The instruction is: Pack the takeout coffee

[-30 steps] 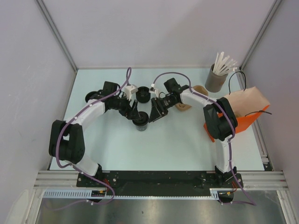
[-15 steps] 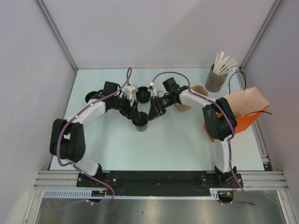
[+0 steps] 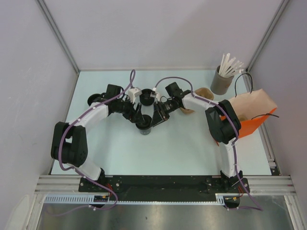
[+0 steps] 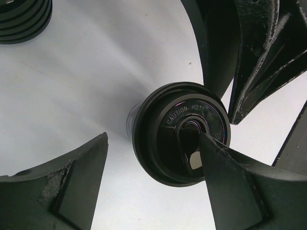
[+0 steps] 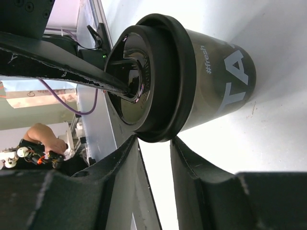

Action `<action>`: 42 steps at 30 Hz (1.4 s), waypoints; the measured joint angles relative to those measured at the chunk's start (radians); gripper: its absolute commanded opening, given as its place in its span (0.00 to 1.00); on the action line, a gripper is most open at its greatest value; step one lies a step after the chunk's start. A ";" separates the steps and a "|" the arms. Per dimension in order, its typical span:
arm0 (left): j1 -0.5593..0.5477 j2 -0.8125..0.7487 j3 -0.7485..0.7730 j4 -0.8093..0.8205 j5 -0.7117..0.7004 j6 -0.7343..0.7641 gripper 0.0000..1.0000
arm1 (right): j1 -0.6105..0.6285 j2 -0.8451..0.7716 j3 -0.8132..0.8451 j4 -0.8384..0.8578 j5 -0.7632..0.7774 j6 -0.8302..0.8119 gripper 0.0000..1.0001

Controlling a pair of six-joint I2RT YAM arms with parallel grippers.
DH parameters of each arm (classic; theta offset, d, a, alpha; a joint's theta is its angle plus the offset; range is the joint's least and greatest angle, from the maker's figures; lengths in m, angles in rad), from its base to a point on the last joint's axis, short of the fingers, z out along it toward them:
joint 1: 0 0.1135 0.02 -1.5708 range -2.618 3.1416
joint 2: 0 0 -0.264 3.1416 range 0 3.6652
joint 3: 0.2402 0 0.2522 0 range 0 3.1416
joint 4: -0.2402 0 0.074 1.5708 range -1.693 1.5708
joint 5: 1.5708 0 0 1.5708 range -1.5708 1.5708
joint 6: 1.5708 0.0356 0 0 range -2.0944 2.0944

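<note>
The takeout coffee (image 3: 145,126) stands upright just left of the top view's centre, its lid (image 4: 178,125) on. The left gripper (image 4: 152,143) is spread wide, with one fingertip (image 4: 216,158) resting on the lid's top. The right gripper (image 5: 154,143) is narrow and straddles the lid's rim; I cannot tell whether it pinches the rim. The orange bag (image 3: 254,127) lies at the right edge.

Top view: fixed, high, behind the arm bases (image 3: 158,184), facing down over the whole table (image 3: 182,153); far off.
Left wrist: very close, looking almost straight down onto the cup (image 4: 181,139), own fingers (image 4: 72,187) at the frame edges.
Right wrist: very close, side-on to the cup wall, frame rolled so the cup lies sideways.
All three views share the cup.
</note>
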 measured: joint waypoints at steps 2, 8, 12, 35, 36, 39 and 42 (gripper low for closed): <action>0.000 0.000 0.000 0.002 0.000 0.000 0.81 | 0.000 0.002 0.000 0.006 -0.006 0.010 0.37; 0.001 0.000 -0.010 0.016 0.000 0.000 0.80 | -0.002 0.020 0.000 0.024 -0.042 0.047 0.36; 0.001 0.000 -0.014 0.020 0.001 -0.001 0.78 | -0.004 0.030 0.000 0.034 -0.064 0.064 0.31; 0.005 0.000 -0.033 0.056 0.016 -0.002 0.74 | -0.011 0.031 -0.013 0.066 -0.059 0.111 0.19; 0.005 0.000 -0.033 0.056 0.016 -0.002 0.74 | -0.010 0.031 -0.013 0.064 -0.055 0.111 0.19; 0.005 0.000 -0.036 0.059 0.016 -0.002 0.73 | -0.010 0.031 -0.013 0.055 -0.045 0.110 0.18; 0.004 0.002 -0.043 0.067 0.018 -0.005 0.72 | -0.003 0.031 -0.012 0.044 -0.005 0.100 0.19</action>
